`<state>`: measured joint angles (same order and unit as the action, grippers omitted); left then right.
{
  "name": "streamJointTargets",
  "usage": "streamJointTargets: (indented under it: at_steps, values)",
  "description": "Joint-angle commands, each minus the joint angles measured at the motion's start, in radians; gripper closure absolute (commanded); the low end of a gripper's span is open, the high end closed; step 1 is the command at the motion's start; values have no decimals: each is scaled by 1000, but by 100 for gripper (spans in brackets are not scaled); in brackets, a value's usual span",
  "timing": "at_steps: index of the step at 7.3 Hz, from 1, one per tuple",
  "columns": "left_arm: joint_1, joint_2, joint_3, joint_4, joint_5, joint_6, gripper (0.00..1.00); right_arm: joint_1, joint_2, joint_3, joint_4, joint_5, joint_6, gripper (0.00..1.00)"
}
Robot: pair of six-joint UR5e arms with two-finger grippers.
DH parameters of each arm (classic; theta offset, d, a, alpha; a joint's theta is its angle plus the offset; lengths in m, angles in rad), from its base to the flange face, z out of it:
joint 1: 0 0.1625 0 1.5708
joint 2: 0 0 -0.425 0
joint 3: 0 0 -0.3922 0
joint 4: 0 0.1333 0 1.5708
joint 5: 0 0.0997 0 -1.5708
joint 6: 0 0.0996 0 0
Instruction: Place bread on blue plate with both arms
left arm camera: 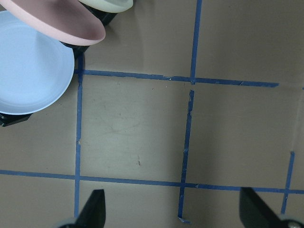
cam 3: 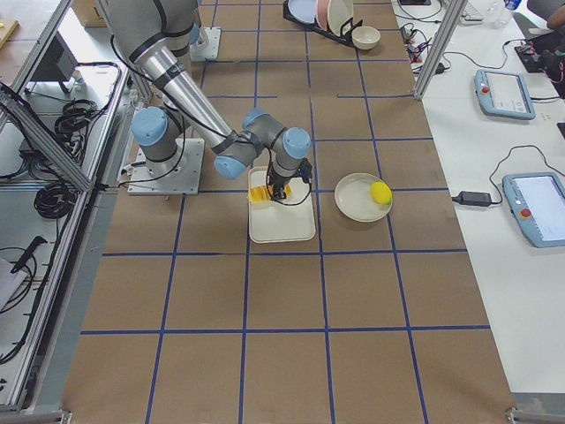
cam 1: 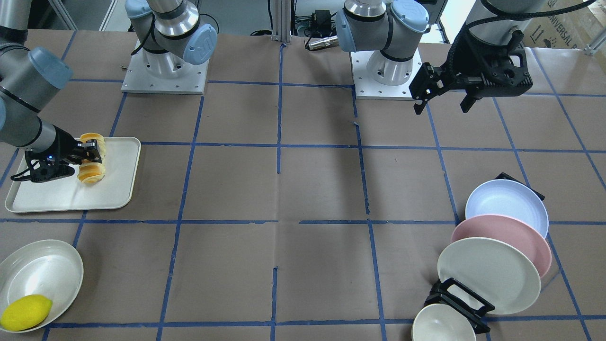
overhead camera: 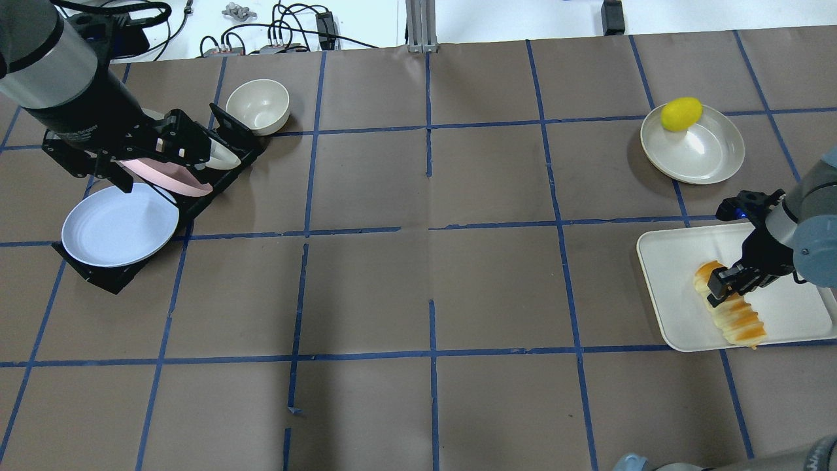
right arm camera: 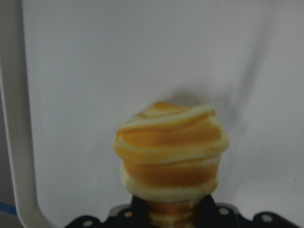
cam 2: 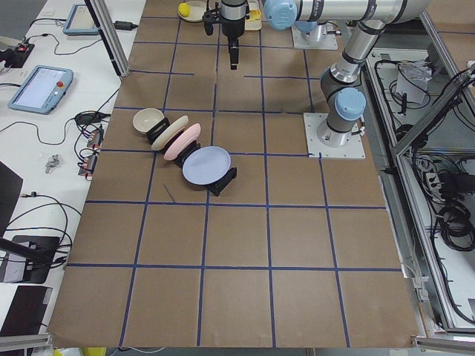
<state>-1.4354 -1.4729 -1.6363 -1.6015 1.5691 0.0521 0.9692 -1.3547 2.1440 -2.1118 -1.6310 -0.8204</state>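
Overhead exterior view: the right hand (overhead camera: 722, 288) is clamped on the ridged orange-and-pale-striped bread loaf (overhead camera: 735, 317), over the cream rectangular tray (overhead camera: 667, 275) at the worktop's right edge. The left hand (cam 1: 442, 105), fingers apart, hangs raised near the round lavender-blue plate (overhead camera: 119, 224), which is racked by the left edge.

Bread (overhead camera: 739, 320) lies on the tray (overhead camera: 667, 288) at the robot's right, a dish (overhead camera: 716, 157) holding a lemon (overhead camera: 681, 113) beyond it, and the plate rack (overhead camera: 98, 275) at far left.
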Motion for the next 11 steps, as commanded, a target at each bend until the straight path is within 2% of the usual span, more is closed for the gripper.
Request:
streamJointTargets:
  at_steps: [1,2,6,8,9,11]
  values:
    - [9,-4,-2,0,-1,2,0,2,-48,-1,36,-7,4,95]
    - [3,0,-5,0,-3,2,0,6,-117,-9,105,-12,12,95]
    - [4,3,-7,0,-3,2,0,17,-288,-44,180,-1,27,95]
    - [21,-1,7,-43,6,2,0,54,-323,-154,344,-1,44,95]
    - [53,-10,12,-44,6,21,0,80,-323,-218,418,-1,56,95]
    - [221,-44,32,-48,5,188,0,159,-323,-303,484,-9,124,95]
